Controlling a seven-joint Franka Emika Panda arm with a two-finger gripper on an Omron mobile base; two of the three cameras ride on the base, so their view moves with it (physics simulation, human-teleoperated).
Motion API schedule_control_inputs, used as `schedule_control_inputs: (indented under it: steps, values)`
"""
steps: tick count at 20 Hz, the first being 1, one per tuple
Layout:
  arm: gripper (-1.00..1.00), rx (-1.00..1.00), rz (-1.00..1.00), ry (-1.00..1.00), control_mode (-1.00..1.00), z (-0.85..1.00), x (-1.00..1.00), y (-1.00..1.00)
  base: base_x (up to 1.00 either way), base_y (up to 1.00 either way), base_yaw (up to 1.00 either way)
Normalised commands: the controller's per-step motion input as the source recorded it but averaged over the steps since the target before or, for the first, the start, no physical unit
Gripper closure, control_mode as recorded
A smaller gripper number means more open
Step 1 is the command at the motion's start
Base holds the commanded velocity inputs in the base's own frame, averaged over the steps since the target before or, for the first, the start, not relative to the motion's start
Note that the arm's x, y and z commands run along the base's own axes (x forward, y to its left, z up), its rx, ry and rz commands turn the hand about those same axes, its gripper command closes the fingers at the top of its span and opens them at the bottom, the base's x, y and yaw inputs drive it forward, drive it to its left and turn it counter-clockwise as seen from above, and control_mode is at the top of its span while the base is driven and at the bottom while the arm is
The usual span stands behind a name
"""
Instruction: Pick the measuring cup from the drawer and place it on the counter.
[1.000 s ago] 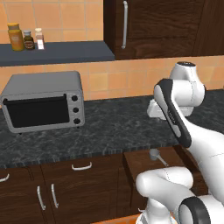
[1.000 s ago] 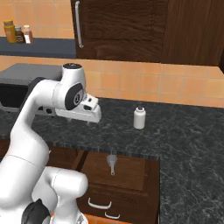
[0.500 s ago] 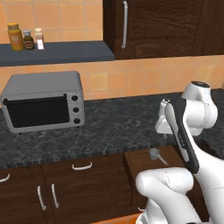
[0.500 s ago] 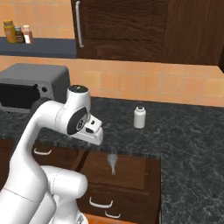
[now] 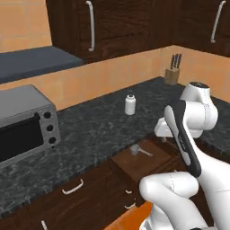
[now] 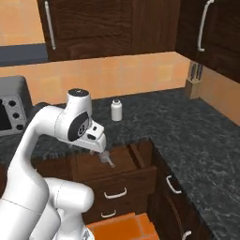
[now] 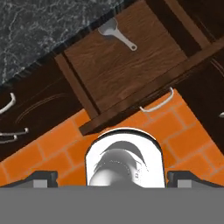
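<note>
Beneath the counter point(image 6: 187, 122) the drawer point(image 7: 127, 70) stands open; end effector point(image 7: 111, 177) points down above it, released; measuring cup point(image 7: 114, 31) inside

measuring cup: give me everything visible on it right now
The measuring cup is small, grey and metallic-looking, with a round bowl and a long thin straight handle. It lies on the wooden floor of the open drawer, at the end nearest the counter, its handle pointing out over the bare drawer floor. Nothing else touches it; the pincer is clear of it. From the left base view it shows as a small grey cup just below the counter edge.
</note>
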Motion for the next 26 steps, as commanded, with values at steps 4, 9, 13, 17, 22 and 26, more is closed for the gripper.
schedule_control_inputs:
  steps: [4, 9, 13, 17, 22, 26]
  values:
    - [-1.0, 0.0, 0.0, 0.0, 1.0, 0.0, 0.0, 0.0, -0.21, 0.41, -0.8]
    - [-1.0, 0.0, 0.0, 0.0, 1.0, 0.0, 0.0, 0.0, -0.26, 0.42, -0.76]
    - [-1.0, 0.0, 0.0, 0.0, 1.0, 0.0, 0.0, 0.0, -0.64, 0.72, -0.59]
    - [-1.0, 0.0, 0.0, 0.0, 1.0, 0.0, 0.0, 0.0, -0.45, 0.8, -0.36]
    - [-1.0, 0.0, 0.0, 0.0, 1.0, 0.0, 0.0, 0.0, -0.01, 0.64, -0.53]
    - [-1.0, 0.0, 0.0, 0.0, 1.0, 0.0, 0.0, 0.0, 0.0, 0.64, -0.49]
